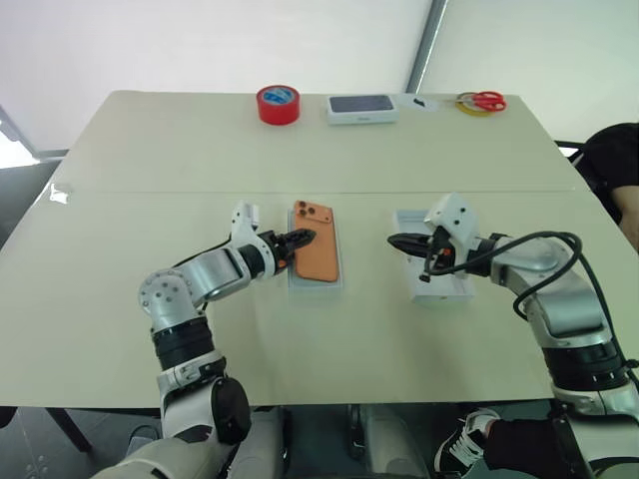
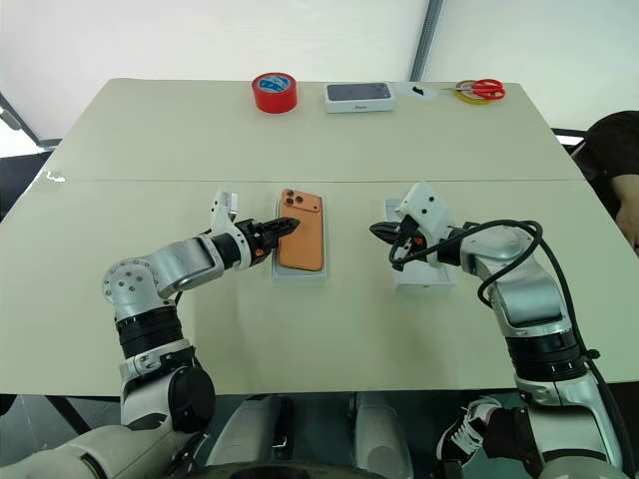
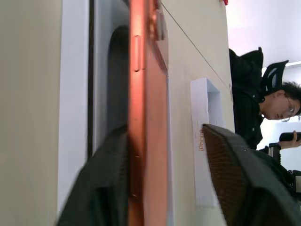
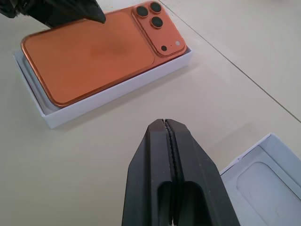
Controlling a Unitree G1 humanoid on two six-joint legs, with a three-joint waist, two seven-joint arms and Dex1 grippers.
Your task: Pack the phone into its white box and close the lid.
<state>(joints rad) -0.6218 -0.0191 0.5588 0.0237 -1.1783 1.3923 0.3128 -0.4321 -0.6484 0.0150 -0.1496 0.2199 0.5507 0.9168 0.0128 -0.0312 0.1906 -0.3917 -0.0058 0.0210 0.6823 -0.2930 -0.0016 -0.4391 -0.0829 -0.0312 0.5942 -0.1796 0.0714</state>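
Observation:
The orange phone (image 1: 319,253) lies back up in the white box (image 1: 316,286) at the table's middle, its camera cluster at the far end. My left gripper (image 1: 303,239) is open at the phone's left edge. One finger (image 3: 101,188) sits close against the phone (image 3: 148,117), and the other finger (image 3: 235,179) stands clear of its back. The lid (image 1: 439,289) lies inside up to the right. My right gripper (image 4: 164,123) is shut on nothing, hanging just above the lid's (image 4: 263,174) left side and pointing toward the box (image 4: 108,96).
At the table's far edge stand a red tape roll (image 1: 279,104), a white box with a dark top (image 1: 361,108) and red-handled scissors (image 1: 482,101). A person in black (image 1: 619,170) sits past the right edge.

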